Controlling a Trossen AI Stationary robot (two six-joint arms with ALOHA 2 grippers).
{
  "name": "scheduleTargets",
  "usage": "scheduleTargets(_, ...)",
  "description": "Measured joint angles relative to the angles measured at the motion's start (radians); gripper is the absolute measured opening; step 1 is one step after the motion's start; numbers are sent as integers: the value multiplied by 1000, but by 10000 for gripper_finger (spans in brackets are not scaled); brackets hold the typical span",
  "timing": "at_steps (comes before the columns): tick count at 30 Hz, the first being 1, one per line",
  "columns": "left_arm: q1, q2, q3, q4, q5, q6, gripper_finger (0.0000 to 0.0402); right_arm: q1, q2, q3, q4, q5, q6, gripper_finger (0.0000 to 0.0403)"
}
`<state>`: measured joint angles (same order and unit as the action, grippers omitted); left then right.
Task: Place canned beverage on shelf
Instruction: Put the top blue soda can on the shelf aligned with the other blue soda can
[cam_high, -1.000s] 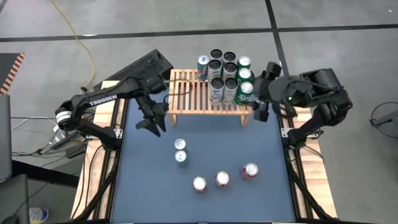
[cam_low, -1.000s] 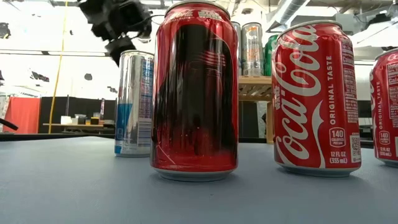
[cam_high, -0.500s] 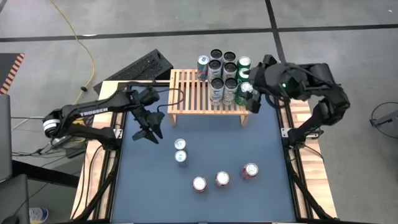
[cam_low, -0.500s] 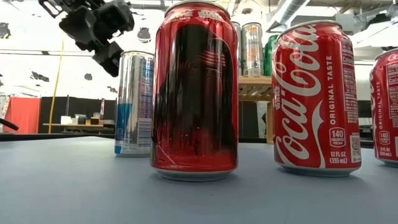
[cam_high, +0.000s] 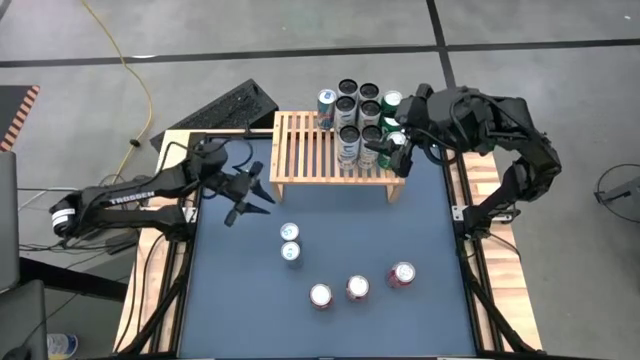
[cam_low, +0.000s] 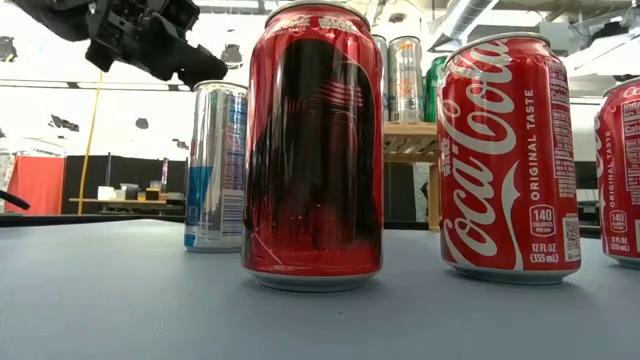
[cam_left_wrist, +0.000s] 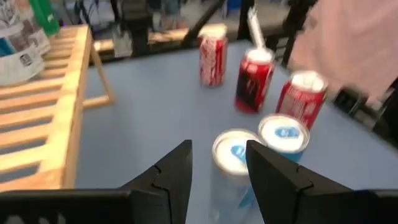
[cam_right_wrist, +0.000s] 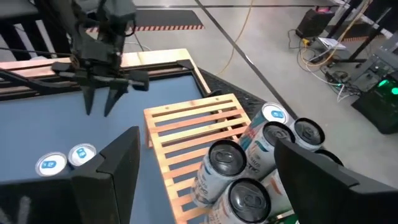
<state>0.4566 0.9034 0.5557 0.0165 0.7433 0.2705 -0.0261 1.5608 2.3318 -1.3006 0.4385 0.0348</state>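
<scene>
The left gripper (cam_high: 254, 197) hangs parted and empty left of two blue-topped cans (cam_high: 290, 243), while the right gripper (cam_high: 391, 153) gapes empty over the shelf (cam_high: 305, 150).

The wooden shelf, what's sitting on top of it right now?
On the shelf, a cluster of upright cans fills its right end; the left slats are bare. The right gripper overhangs the cluster, hiding some cans.

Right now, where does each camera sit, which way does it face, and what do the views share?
High: overhead, straight down on the table, shelf, both arms.
Low: tabletop level, red cans close, left gripper above.
Left wrist: past open fingers toward two blue cans.
Right wrist: above shelf, open right gripper.
Shared: blue cans, shelf.
</scene>
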Motion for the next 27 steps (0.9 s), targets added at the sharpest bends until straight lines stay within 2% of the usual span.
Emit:
scheduleTargets(4, -5, 21, -69, 193, 94, -150, 150, -1, 3, 0, 0, 0, 2, 314)
scheduleTargets(8, -19, 31, -85, 218, 137, -178, 177, -1, 7, 0, -2, -3, -6, 314)
scheduleTargets(14, -22, 31, -84, 224, 111, -102, 240, -1, 6, 0, -3, -4, -6, 314)
scheduleTargets(20, -25, 57, -84, 215, 88, -94, 301, -1, 6, 0, -23, -19, -2, 314)
scheduleTargets(27, -59, 141, -83, 217, 82, -71, 315, -1, 14, 0, -31, -19, 2, 314)
